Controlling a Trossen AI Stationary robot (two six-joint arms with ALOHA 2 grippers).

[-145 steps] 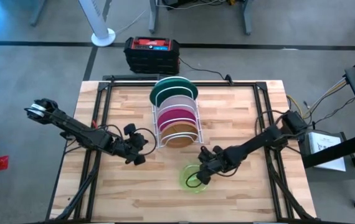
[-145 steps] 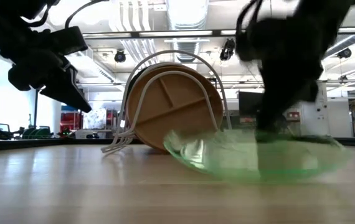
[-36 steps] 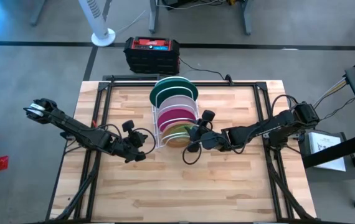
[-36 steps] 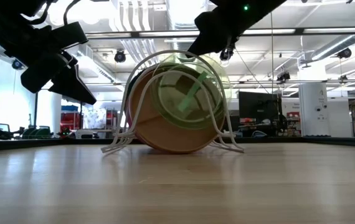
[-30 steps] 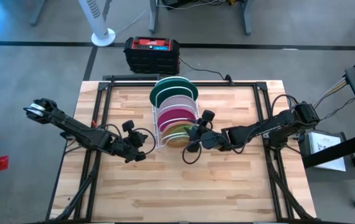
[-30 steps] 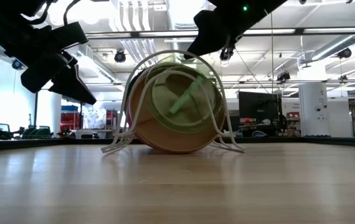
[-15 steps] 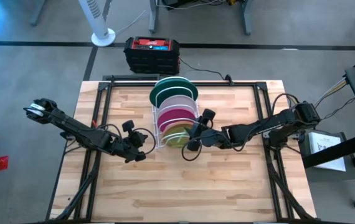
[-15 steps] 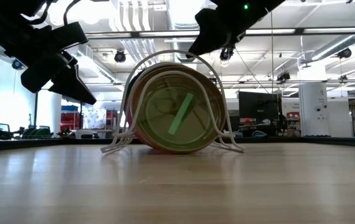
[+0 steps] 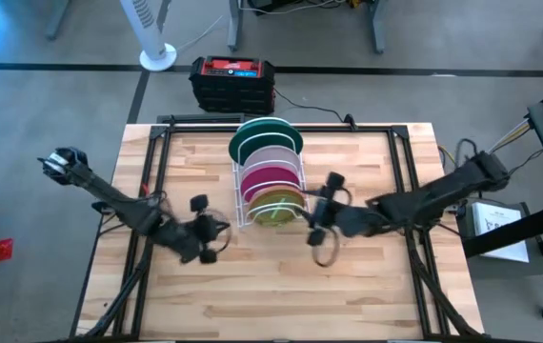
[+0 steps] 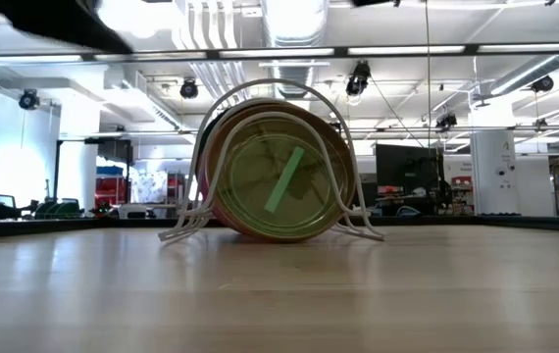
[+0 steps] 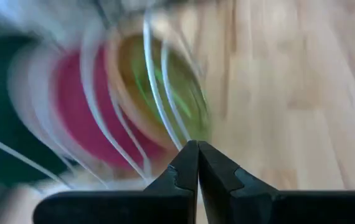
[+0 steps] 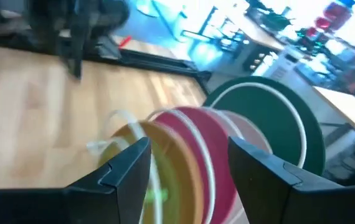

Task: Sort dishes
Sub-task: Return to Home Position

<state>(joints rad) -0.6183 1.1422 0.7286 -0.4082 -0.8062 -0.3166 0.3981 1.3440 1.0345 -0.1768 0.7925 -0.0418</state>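
Note:
A white wire dish rack (image 9: 299, 181) stands at the table's middle with the dishes on edge in its slots. From far to near they are dark green (image 9: 264, 132), white (image 9: 273, 152), magenta (image 9: 270, 176), brown (image 10: 223, 147) and translucent lime green (image 10: 279, 186). My right gripper (image 9: 315, 221) hovers open just right of the rack's near end, its fingers (image 12: 127, 168) apart and holding nothing. My left gripper (image 9: 216, 232) hangs shut left of the rack's near end, its fingertips (image 11: 189, 163) together and clear of the rack.
A black and red box (image 9: 232, 82) sits on the floor beyond the table's far edge, and a white fan base (image 9: 157, 57) is farther left. Bare wooden tabletop (image 9: 281, 295) lies between the rack and the near edge.
The lime-green plate has sunk from a raised, tilted stand into the rack's nearest slot, upright in front of the brown plate. My right gripper has drawn away from it toward the table's right and near edges and risen. My left gripper has risen and shifted toward the near edge.

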